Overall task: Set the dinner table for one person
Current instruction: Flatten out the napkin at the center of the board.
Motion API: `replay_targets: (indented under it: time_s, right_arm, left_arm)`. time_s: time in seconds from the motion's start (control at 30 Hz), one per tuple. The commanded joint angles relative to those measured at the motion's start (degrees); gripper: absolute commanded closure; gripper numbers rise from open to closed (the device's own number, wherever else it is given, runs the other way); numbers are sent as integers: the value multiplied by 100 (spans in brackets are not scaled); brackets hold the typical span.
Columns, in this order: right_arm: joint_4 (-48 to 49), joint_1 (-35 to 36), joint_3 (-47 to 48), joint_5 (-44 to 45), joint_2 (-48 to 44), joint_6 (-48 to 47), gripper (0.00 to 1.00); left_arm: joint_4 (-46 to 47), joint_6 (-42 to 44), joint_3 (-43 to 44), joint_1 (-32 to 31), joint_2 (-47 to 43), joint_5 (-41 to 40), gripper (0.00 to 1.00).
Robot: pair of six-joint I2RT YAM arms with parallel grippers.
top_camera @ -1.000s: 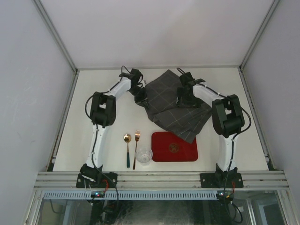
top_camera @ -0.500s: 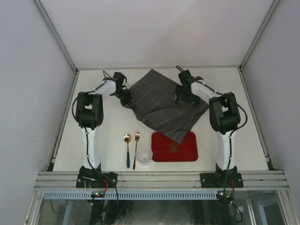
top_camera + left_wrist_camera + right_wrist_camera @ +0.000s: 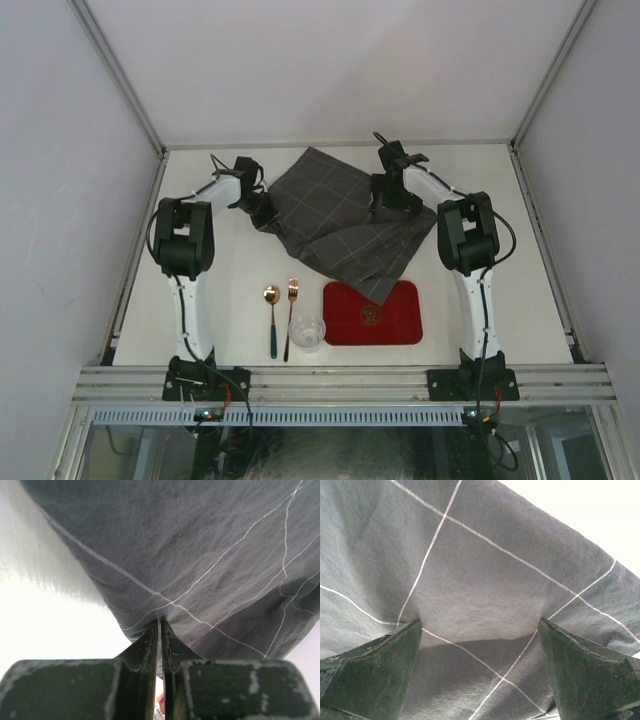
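A dark grey checked cloth (image 3: 340, 215) lies spread on the off-white dinner table (image 3: 470, 290), its near corner draped over the far edge of the red tray (image 3: 372, 313). My left gripper (image 3: 259, 206) is shut on the cloth's left edge; in the left wrist view the cloth (image 3: 200, 555) is pinched at my gripper (image 3: 160, 625). My right gripper (image 3: 388, 202) is open, its fingers pressing down on the cloth (image 3: 480, 580) near its right side, with my gripper (image 3: 480, 625) standing wide apart on the fabric.
A gold spoon (image 3: 271, 318) with a dark handle and a gold fork (image 3: 290, 315) lie side by side left of the tray. A clear glass (image 3: 307, 332) stands just near them. An aluminium rail (image 3: 340, 375) runs along the near edge.
My left arm has swung left, dragging the cloth to the left. Less of the tray is covered now.
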Motion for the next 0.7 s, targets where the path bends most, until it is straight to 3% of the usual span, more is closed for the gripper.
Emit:
replay_targets:
  time_s: [0.0, 0.37, 0.67]
  right_arm:
    - [-136, -67, 700, -217, 441, -105, 1]
    - [-321, -363, 2319, -1042, 1450, -96, 1]
    - [-338, -607, 3642, -1987, 2127, -113, 1]
  left_arm:
    - [55, 141, -255, -11, -345, -20, 91]
    - [266, 199, -1041, -188, -629, 222, 100]
    - [409, 97, -1226, -566, -827, 289, 100]
